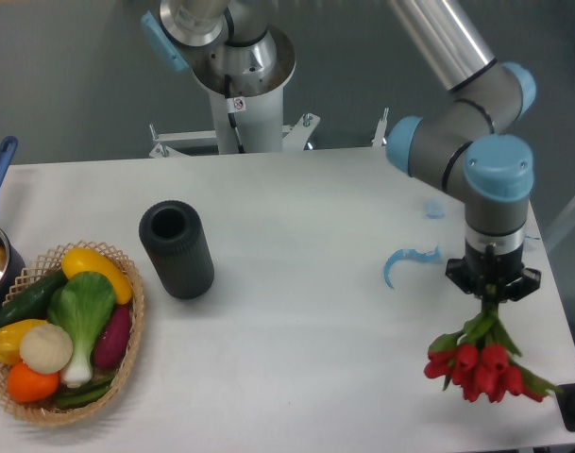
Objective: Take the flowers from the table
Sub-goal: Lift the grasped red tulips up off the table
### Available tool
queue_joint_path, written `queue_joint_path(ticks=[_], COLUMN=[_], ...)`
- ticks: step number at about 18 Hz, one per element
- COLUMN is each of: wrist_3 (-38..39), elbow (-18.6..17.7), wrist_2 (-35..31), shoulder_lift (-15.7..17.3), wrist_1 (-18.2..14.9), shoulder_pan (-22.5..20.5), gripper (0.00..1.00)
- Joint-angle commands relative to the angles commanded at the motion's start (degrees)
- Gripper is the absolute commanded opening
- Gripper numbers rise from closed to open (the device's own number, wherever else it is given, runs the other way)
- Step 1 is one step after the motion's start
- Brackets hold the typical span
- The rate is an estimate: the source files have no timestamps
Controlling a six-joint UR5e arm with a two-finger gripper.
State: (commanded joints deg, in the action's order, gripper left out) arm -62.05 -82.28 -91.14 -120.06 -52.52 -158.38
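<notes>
Tool [492,293] clamped on the stems of the red tulip bunch [482,364], blooms hanging downward. Bunch right of the curved light-blue plastic piece [407,260], over the white tabletop [296,311] edge.

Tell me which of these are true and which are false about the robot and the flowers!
1. The gripper is holding the tulips by their stems. True.
2. The tulips are yellow. False: the blooms are red, with green stems and leaves.
3. The black cylinder sits between the wicker basket and the curved light-blue plastic piece. True.
4. The wicker basket is on the right side of the table. False: it sits at the left edge, full of vegetables.
5. The tulips hang with their blooms pointing down. True.
6. The curved light-blue plastic piece is inside the basket. False: it lies on the table near the arm.
</notes>
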Motion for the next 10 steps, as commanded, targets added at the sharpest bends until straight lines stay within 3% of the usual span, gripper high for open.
queue_joint_path(ticks=[2,4,10], wrist_3=[-0.18,-0.44,-2.73], elbow=[3.25,5.36,5.64], wrist_2=[0.09,0.09,-0.26], shoulder_lift=[0.27,0.27,0.36], wrist_1=[-5.9,-8.9,-9.79], shoulder_pan=[-0.09,-0.09,0.09], gripper=[0.0,0.0,0.0])
